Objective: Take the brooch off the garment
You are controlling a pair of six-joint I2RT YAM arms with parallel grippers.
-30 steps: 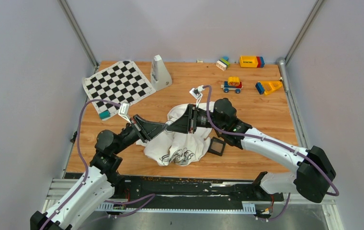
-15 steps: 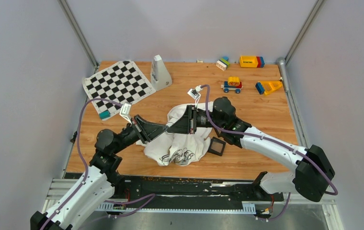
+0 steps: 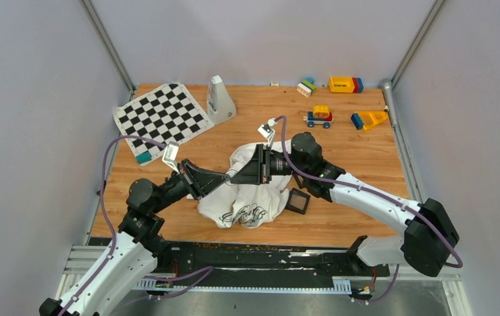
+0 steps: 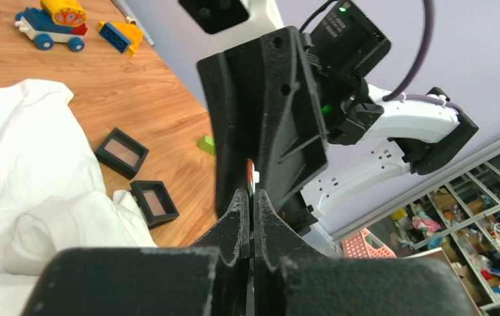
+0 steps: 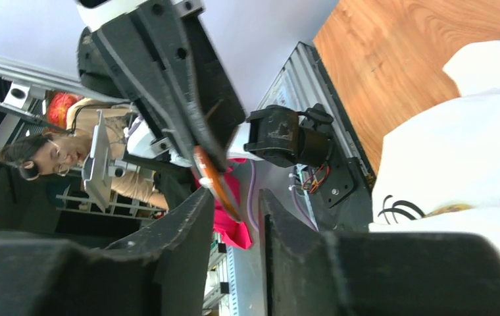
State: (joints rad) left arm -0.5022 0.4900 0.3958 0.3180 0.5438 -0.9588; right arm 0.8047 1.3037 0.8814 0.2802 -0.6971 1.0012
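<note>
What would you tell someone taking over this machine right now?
Left tool: shut on a thin orange piece, apparently the brooch.
Right tool: open, fingers either side of the brooch's free end.
Garment: crumpled on the table beside the tools; two small black boxes next to it.
Done: brooch looks off the cloth, held in the air.
To do: hand it over or set it down.

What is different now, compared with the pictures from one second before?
Very little. The right gripper and its arm drifted slightly to the left, and the left arm's elbow drew back leftward as well. No grasp visibly changed: the left gripper is shut on the orange brooch. The white garment, black frames and toys stayed in place.
</note>
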